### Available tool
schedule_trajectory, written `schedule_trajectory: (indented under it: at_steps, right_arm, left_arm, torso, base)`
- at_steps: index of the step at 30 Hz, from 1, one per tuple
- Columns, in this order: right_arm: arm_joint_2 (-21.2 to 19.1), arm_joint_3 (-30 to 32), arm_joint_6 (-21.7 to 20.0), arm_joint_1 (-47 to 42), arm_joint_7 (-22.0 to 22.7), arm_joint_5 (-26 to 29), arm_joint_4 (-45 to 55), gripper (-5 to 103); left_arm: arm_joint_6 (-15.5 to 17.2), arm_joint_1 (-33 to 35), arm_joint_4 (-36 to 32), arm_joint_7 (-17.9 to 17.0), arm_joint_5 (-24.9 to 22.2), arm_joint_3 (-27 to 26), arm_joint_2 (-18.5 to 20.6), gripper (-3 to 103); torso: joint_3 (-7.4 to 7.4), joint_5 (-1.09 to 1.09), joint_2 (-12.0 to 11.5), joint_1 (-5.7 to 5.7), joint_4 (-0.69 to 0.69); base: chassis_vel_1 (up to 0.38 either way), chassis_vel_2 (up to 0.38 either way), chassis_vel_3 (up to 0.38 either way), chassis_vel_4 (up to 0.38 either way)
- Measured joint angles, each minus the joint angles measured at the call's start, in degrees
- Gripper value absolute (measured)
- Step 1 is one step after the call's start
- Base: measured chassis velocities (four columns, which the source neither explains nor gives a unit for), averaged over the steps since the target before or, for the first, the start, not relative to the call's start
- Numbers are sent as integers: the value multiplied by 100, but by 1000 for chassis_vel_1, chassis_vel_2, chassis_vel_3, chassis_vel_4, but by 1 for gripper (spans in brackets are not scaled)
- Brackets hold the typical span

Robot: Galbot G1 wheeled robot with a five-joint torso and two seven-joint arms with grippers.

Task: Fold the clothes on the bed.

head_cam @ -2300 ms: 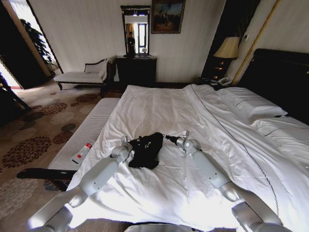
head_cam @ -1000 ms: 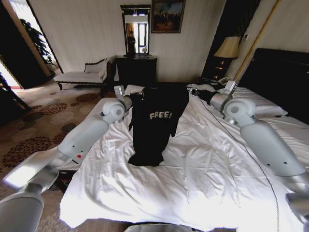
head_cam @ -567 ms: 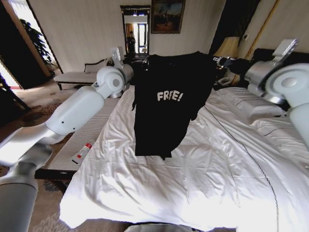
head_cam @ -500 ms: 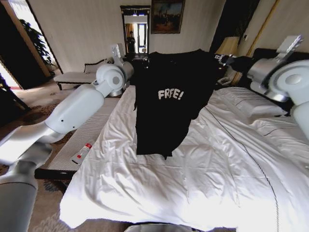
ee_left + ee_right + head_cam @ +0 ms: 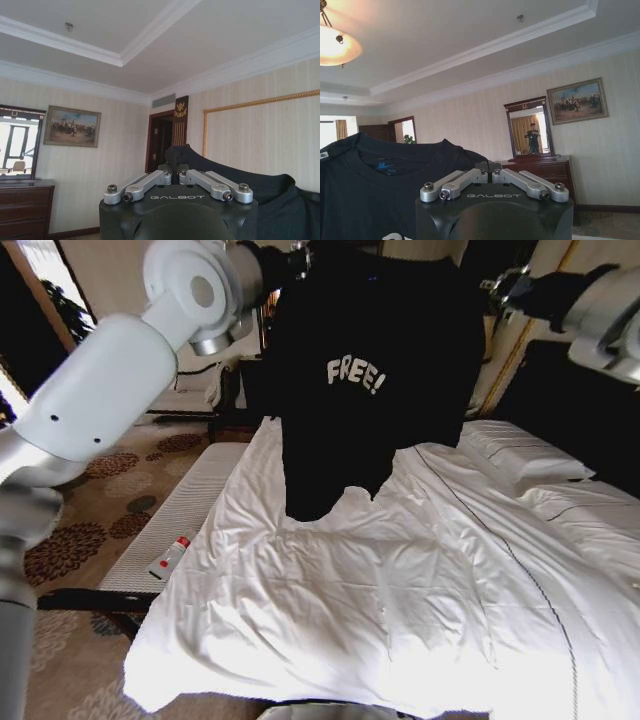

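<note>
Hanging black "FREE!" T-shirt (image 5: 370,380) over white bed (image 5: 420,590) | left gripper (image 5: 297,257) pinching shoulder, 11 o'clock | right gripper (image 5: 497,288) pinching other shoulder, 1 o'clock

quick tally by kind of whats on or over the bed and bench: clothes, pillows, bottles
black T-shirt, held up over the bed by the left gripper and right gripper: 1
white pillows: 2
bottle on the bench: 1
total: 4

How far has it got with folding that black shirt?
Done: the black shirt is picked up, clear of the bed. In hand: left gripper and right gripper each pinch a shoulder, so it hangs open. Left: no fold made yet.
</note>
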Motion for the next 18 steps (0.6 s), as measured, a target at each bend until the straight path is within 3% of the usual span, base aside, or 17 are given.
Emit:
schedule_trajectory:
  at_steps: [5, 8, 18]
  right_arm:
    - [-54, -61, -29, -28, -91, -113, 173, 0]
    - [-67, -77, 28, -158, -191, -556, 211, 0]
    - [62, -140, 207, -286, -237, -1010, -30, 0]
  left_arm:
    - [20, -1, -309, -29, -123, 71, 291, 1]
    - [37, -11, -486, -61, -212, 105, 431, 1]
    - [38, -16, -422, -88, -255, 247, 351, 1]
  torso:
    - [0, -2, 0, 0, 2]
    - [0, 0, 0, 0, 0]
    - [0, -1, 0, 0, 1]
  base:
    - [0, 0, 0, 0]
    - [0, 0, 0, 0]
    - [0, 0, 0, 0]
